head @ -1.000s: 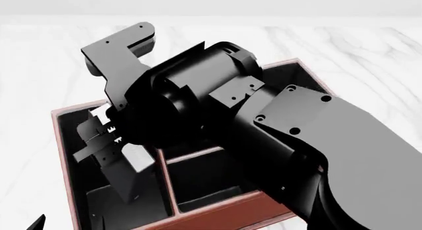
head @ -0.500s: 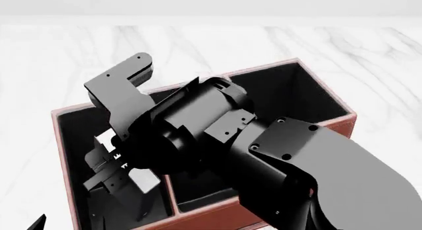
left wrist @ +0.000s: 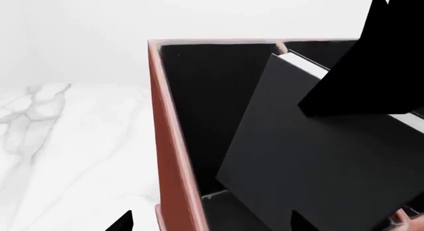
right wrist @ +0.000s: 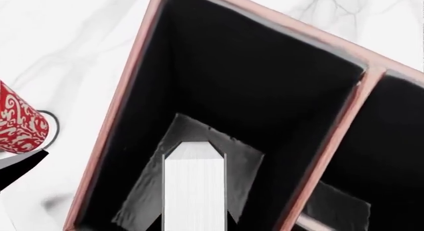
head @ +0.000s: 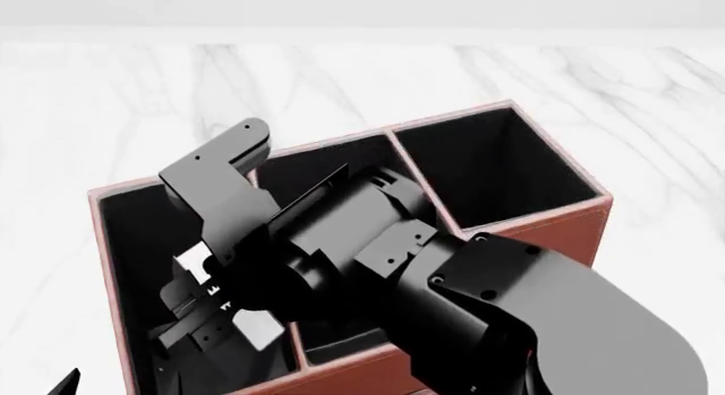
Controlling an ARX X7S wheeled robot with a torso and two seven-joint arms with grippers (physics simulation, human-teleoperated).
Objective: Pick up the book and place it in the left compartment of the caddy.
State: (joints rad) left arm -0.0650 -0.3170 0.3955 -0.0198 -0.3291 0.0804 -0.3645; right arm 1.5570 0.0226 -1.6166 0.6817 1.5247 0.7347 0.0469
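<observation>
Your right gripper [head: 210, 306] is down inside the left compartment [head: 125, 242] of the caddy [head: 544, 221], its jaws clamped on the book [left wrist: 311, 156]. In the right wrist view the book's white page edges [right wrist: 194, 191] run straight out between the two dark fingers [right wrist: 149, 191], which bear on its covers from either side. The book is within the compartment walls and tilted, not flat: the left wrist view shows its black cover leaning across the black-lined cavity, one upper corner near the rim of the divider wall. You cannot tell from these views whether its lower edge touches the compartment floor.

The caddy stands on the white marble table [head: 340, 81]; its middle and small end sections sit beyond your right arm [head: 510, 327] in the head view.

Your left gripper [left wrist: 212, 226] shows only as dark finger tips at the frame edge of its own camera, clear of the book, with the caddy's outer wall [left wrist: 174, 156] between them; the jaws stand apart and hold nothing.

A red-and-white patterned mug [right wrist: 20, 121] stands on the table just outside the caddy's outer wall.
</observation>
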